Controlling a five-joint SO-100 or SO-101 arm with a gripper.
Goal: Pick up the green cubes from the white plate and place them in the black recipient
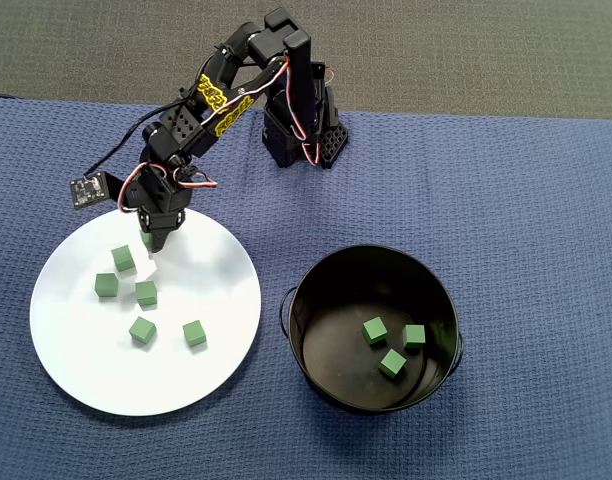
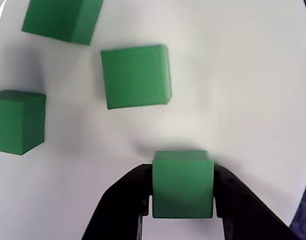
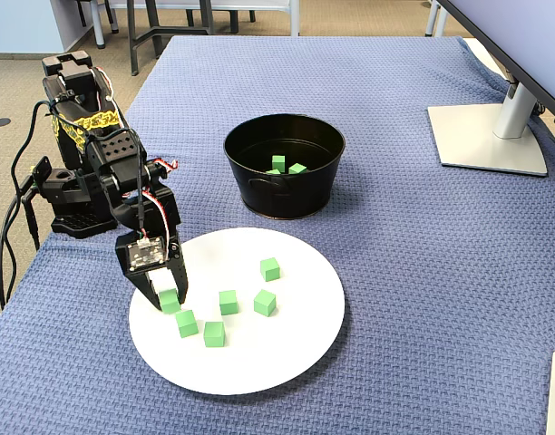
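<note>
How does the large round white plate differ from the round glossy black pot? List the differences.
The large round white plate is flat and wide; the round glossy black pot is deep-walled, narrower, with side handles. In the overhead view the plate shows five loose green cubes plus one in the gripper; the pot holds three. Both are round and rest on the blue cloth.

The setting looks like an office or a lab. A table is covered with a blue waffle-weave cloth (image 3: 423,236), a monitor stand (image 3: 495,136) rests on its far right corner, grey carpet (image 1: 466,50) lies beyond the table edge, and chair or desk legs (image 3: 155,27) stand behind.
</note>
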